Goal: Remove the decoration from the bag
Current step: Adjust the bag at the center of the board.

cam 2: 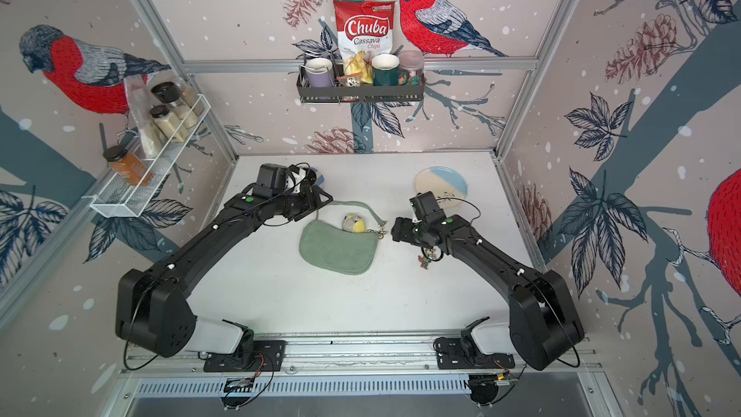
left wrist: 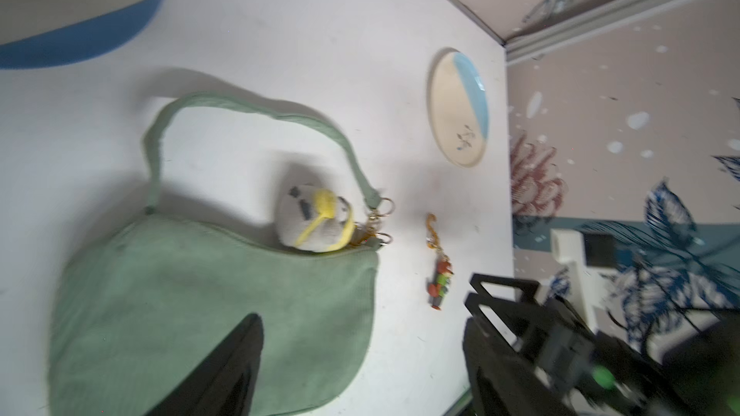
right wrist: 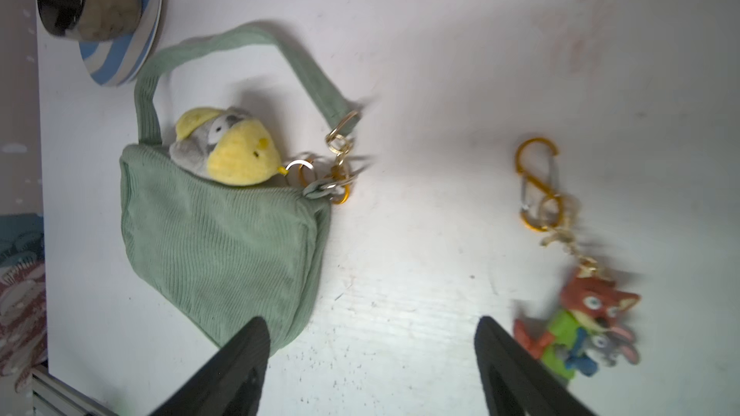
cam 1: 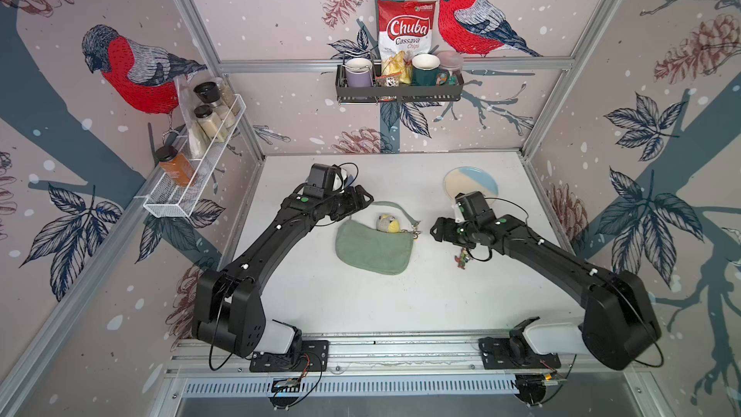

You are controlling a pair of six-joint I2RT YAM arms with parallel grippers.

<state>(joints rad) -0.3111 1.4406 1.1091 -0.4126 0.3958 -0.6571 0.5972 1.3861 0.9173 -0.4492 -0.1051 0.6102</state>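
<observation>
Nearest, flat in the middle of the white surface (cam 1: 320, 306): sage-green corduroy crescent bag (cam 1: 371, 248). Just to its right, loose and apart from it: small fox-figure keychain on an orange carabiner (right wrist: 588, 314); looks already off. Left jaws spread and empty by the strap (right wrist: 224, 44); right jaws likewise spread and empty, facing the ring end. Further back, against the bag's top edge: grey-and-yellow plush bird charm (right wrist: 230, 152), seemingly still clipped at the metal rings (right wrist: 338, 172), so probably left to unhook. Farthest: cream-and-blue round plate (cam 1: 477, 180).
</observation>
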